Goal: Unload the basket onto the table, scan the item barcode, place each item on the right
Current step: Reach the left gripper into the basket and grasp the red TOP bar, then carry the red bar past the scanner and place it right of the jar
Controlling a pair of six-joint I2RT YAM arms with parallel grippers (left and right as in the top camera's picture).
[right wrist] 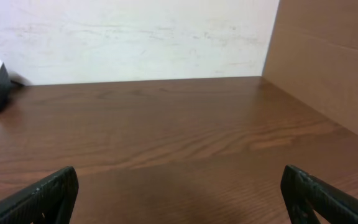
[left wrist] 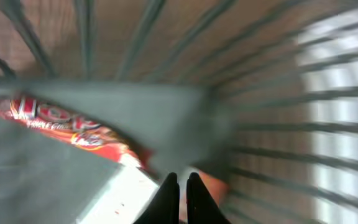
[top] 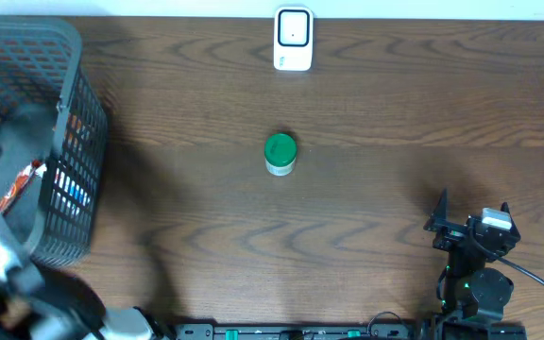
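Red crinkled snack packet (left wrist: 61, 121) is seen lying inside the grey wire-mesh basket (top: 76, 113) at the left end of the dark wooden bench (top: 395, 113), just beneath the left gripper (left wrist: 179, 178), whose tips are pressed almost together. Whether any film is caught between them cannot be told from the blurred view. If only a thin fold is pinched, the packet may be dropped on lifting or snagged on the basket wall. The right gripper (top: 472, 208) is held wide and empty, well apart from the white scanner (top: 293, 40).

Evenly lit overhead; left wrist view smeared, probably by motion.
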